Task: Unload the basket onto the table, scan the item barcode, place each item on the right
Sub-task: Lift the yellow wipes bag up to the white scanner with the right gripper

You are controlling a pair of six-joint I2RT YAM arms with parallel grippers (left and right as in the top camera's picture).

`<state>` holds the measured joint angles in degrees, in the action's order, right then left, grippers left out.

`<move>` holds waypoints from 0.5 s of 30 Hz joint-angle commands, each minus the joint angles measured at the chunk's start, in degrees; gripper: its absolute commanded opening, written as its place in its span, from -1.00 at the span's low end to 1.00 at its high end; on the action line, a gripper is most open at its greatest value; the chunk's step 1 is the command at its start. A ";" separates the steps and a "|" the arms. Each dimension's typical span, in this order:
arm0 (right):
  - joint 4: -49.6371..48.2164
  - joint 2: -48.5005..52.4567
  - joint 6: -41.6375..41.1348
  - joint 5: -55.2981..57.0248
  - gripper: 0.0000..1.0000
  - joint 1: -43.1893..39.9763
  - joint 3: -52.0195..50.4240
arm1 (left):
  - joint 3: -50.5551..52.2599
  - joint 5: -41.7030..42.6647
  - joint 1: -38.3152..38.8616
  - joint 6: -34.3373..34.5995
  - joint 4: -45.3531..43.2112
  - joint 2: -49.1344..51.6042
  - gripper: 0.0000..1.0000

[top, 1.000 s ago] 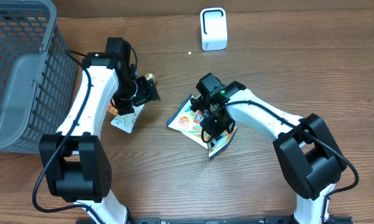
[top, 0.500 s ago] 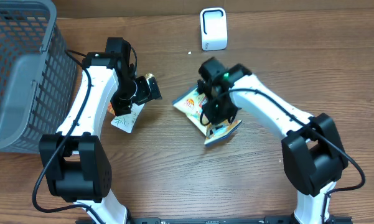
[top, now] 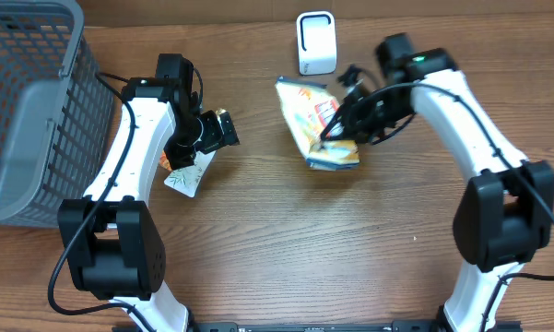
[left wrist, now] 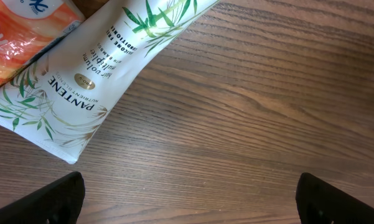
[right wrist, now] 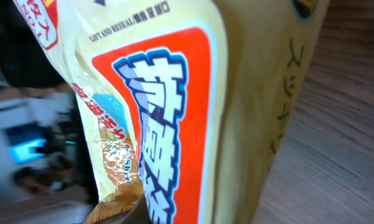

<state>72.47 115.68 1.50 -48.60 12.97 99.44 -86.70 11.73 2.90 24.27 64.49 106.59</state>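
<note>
The right arm (top: 456,97) is swinging the wet-wipe packet (top: 306,111), clamped in its jaws, away from the worktop's (top: 258,258) middle toward the white scanner (top: 315,42).

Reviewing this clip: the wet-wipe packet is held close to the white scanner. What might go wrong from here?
The wet-wipe packet is pinched by the right hand near one edge only, so the floppy bag may twist or slip out. No barcode shows in any view, so it may be facing away from the white scanner, and the scan could miss.
</note>
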 commanded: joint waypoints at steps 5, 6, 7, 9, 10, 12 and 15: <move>2.71 -0.37 0.20 -25.35 -0.92 -7.26 1.40 | 0.42 -0.31 0.24 0.17 -0.24 0.68 1.00; 3.13 -0.37 0.20 -26.67 -0.92 -7.69 1.40 | 0.42 -0.31 0.24 0.17 -0.24 0.68 0.99; 3.54 -0.37 0.20 -28.02 -0.92 -8.07 1.40 | 0.42 -0.33 0.24 0.17 -0.22 0.68 1.00; 4.48 -0.37 0.22 -30.12 -0.92 -8.44 1.40 | 0.42 -0.31 0.24 0.17 -0.24 0.68 1.00; 4.92 -0.37 0.42 -30.91 -0.92 -8.46 1.40 | 0.42 -0.31 0.24 0.17 -0.24 0.68 1.00; 5.51 -0.37 0.44 -31.78 -0.89 -8.44 1.40 | 0.42 -0.31 0.24 0.17 -0.24 0.68 0.99; 6.43 -0.37 0.46 -33.90 -0.81 -8.20 1.40 | 0.42 -0.28 0.24 0.20 -0.28 0.68 1.00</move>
<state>78.54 115.68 1.45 -75.44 4.54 99.44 -86.70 11.73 2.90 24.27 64.47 106.59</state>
